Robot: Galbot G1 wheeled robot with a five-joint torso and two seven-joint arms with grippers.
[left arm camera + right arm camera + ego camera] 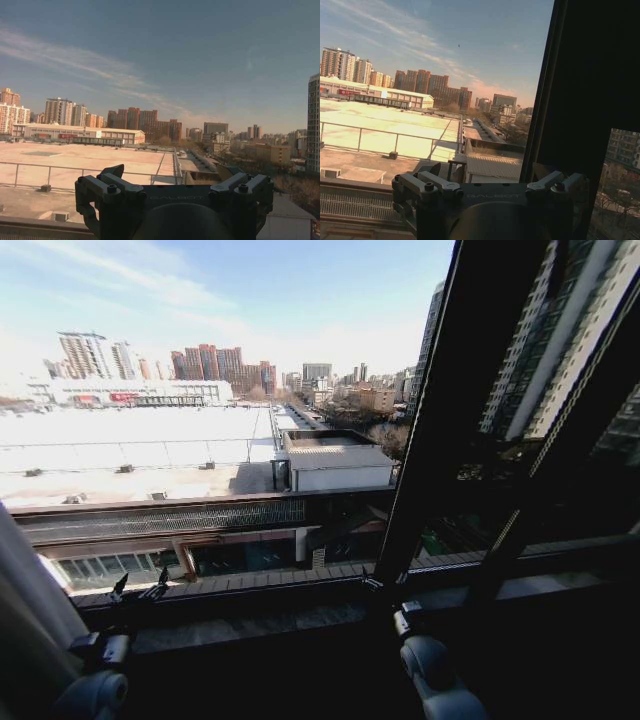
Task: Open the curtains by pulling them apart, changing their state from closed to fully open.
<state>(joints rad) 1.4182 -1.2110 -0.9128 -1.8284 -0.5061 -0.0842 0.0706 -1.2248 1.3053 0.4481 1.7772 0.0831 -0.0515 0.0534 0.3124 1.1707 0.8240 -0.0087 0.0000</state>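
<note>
A bunched cream-white curtain [28,592] hangs at the lower left edge of the head view, beside my left arm. My left gripper [140,587] is raised in front of the window sill to the right of that fabric, apart from it. In the left wrist view the left gripper [175,186] is open with nothing between its fingers, only sky and rooftops beyond. My right gripper [386,588] sits at the foot of the black window frame bar [440,440]. The right wrist view shows this gripper [492,186] open and empty, with the frame bar [585,90] close beside it.
The bare glass shows a white rooftop and city buildings. A dark window sill [260,625] runs across below the glass. Right of the frame bar a shaded pane [560,420] shows tall buildings.
</note>
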